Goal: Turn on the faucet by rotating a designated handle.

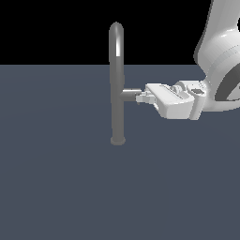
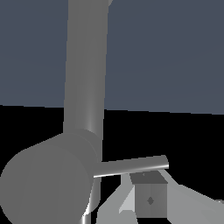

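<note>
A tall, slim grey faucet (image 1: 117, 84) stands upright on a flat slate-blue floor (image 1: 56, 187), its top bent into a narrow arch against a black backdrop. Its small round base sits on the floor. About halfway up the pipe, a short horizontal stub (image 1: 130, 94) sticks out toward the exterior view's right.

A white robot arm (image 1: 220, 56) reaches in from the exterior view's right of the faucet, its gripper (image 1: 142, 97) held level and pointing to one side of that stub. The fingertips are off to one side of the stub, so the gripper is not lined up along the stub's axis.

In the wrist view the stub looms large and round, with the pipe (image 2: 85, 65) rising behind it. The handle (image 2: 131, 166), a thin dark-grey rod with a bright glint along one edge, juts sideways out of the stub, its long axis across the stub's axis. One pale finger (image 2: 150, 199) with a square pad lies just beside the rod, close to its free end; whether they touch is unclear. The other finger is hidden, so whether the jaws are spread or pressed together cannot be told.

The coming turn likely depends on the finger pushing the rod's free end around the stub's axis.
</note>
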### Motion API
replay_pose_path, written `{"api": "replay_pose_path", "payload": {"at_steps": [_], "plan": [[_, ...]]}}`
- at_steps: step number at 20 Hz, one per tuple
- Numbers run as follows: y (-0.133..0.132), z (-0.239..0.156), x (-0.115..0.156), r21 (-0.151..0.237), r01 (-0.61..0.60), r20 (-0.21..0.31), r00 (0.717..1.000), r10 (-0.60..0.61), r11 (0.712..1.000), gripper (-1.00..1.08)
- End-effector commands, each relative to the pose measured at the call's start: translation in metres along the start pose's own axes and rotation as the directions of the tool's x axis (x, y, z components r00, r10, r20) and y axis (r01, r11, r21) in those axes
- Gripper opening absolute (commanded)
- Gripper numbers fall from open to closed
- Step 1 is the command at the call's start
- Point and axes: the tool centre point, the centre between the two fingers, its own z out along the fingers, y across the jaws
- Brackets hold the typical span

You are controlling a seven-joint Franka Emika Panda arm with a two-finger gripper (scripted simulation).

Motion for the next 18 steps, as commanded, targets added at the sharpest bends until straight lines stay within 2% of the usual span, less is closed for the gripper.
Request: {"api": "replay_pose_path", "payload": {"at_steps": [1,8,9,18], "plan": [[0.000,0.000,0.019,0.005,-0.020,-0.002,1.000,0.020,1.000,-1.00],[-0.003,0.000,0.049,0.008,-0.042,-0.002,0.999,0.042,0.999,-1.00],[-0.011,0.000,0.016,-0.005,0.014,0.005,1.000,-0.014,1.000,-1.00],[-0.025,0.000,0.054,0.004,-0.026,0.000,1.000,0.026,1.000,-1.00]]}}
